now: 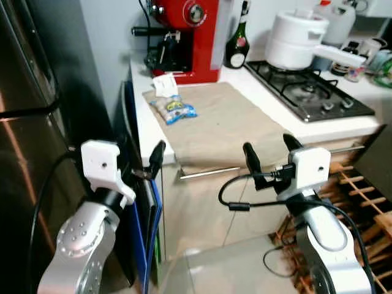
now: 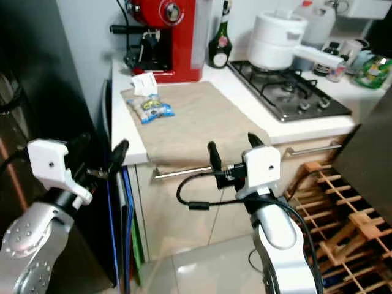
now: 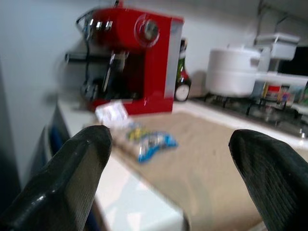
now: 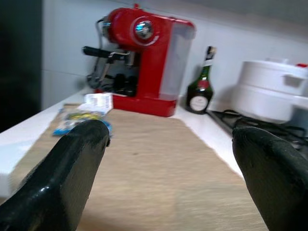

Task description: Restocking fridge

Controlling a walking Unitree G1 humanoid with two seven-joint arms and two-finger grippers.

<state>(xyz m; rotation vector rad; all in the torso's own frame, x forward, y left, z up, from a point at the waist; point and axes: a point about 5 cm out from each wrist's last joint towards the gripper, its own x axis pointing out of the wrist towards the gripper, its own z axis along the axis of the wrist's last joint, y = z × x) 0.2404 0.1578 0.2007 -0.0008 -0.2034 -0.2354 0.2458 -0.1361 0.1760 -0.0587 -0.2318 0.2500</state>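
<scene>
Both grippers, left (image 1: 147, 164) and right (image 1: 268, 156), hover wide apart and empty at lower frame; a snack packet (image 1: 174, 109) lies on the beige cloth (image 1: 226, 125) at upper centre.

A white bench (image 1: 144, 125) carries a gas hob (image 1: 309, 92); a wooden wine rack (image 2: 343, 211) stands over pale floor tiles (image 1: 226, 269).

Glossy red coffee machine (image 1: 187, 37); matt, seemingly woven cloth (image 1: 220, 125); brushed-metal fridge (image 1: 24, 153).
</scene>
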